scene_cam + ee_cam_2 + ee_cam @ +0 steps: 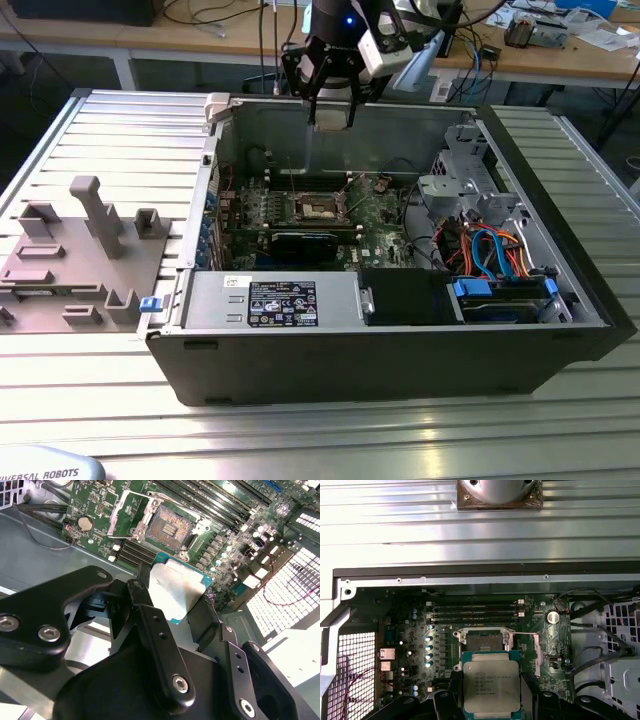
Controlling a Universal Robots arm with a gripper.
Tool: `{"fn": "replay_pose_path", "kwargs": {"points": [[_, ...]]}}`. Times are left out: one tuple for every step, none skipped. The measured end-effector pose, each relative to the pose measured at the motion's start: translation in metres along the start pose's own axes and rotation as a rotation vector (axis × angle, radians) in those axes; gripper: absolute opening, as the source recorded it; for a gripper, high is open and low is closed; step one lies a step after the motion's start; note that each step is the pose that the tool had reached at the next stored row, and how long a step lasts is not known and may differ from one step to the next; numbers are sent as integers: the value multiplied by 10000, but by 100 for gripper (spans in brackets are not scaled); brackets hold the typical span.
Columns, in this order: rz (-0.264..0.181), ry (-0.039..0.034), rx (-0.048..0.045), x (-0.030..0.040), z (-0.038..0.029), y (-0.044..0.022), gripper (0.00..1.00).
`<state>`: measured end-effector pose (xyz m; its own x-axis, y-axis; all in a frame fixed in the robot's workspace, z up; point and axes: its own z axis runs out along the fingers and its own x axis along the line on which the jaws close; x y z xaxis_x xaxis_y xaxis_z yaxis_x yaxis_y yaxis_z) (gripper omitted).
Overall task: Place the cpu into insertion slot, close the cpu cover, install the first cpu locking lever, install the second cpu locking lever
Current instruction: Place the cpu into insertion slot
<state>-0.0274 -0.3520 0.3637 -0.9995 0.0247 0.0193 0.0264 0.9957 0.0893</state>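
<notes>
Gripper [175,597] fingers [200,621] are closed part-way on the cpu [176,591]. The chip is pinched by 2 opposite edges, w/ the other 2 edges left free. Its silver top is seen in both wrist views.

Cpu is held in the air over the open pc case [400,350], near the case's far wall in the exterior view, and is not touching the motherboard [385,225].

Insertion slot [167,527] is uncovered, w/ the dark centre exposed and nothing seated in it. Cpu cover [117,514] is swung up and tilted off the slot on one side.

Room around the slot:
- Memory slot rows [475,611] are set just beside two opposite slot edges.
- Drive cage [455,175] and cables are packed at the exterior view's right, apart from the slot.
- Space above the board is open up to the fingers.

Case is set on a ribbed metal table [60,130]. A grey fixture [95,215] is set on the table at the exterior view's left, right beside the case.
</notes>
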Motion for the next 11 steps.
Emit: {"fn": "replay_pose_path", "kwargs": {"points": [[0, 0, 0, 0, 2, 0, 55], [0, 0, 0, 0, 6, 0, 55], [1, 0, 0, 0, 11, -1, 55], [0, 0, 1, 0, 14, -1, 55], [0, 0, 0, 0, 18, -2, 55], [0, 1, 1, 0, 20, -2, 55], [0, 0, 0, -1, 22, -2, 55], [0, 0, 0, -1, 24, -2, 55], [0, 0, 0, 0, 26, -2, 55], [0, 0, 0, 0, 51, -5, 55], [0, 0, 5, -3, 53, -5, 55]]}}
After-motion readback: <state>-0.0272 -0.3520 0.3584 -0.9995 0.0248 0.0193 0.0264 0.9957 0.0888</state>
